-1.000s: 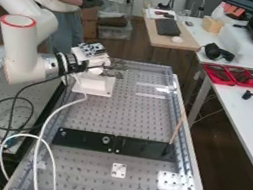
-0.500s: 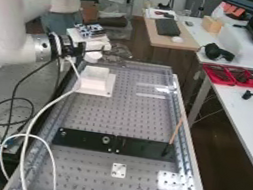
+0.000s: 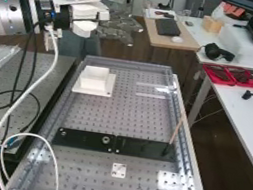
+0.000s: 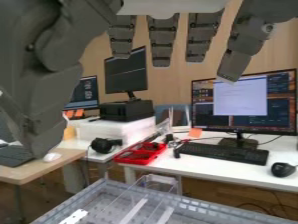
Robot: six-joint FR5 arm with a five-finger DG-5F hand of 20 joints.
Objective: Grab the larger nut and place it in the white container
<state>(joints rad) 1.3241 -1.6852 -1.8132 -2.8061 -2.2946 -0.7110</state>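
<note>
One hand [image 4: 162, 40], fingers spread and holding nothing, has lifted away from the white container [image 3: 93, 82] on the worktop [image 3: 101, 116]; placing looks finished, the larger nut probably inside, though that's hard to make out.

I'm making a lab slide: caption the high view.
Open dark grey robot hand aloft; perforated metal bench with white boxy container and flat black bar.

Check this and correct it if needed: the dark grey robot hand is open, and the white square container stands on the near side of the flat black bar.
The container's side is wrong: the high view shows the white square container on the far side of the flat black bar. The dark grey robot hand is open, as stated.
</note>
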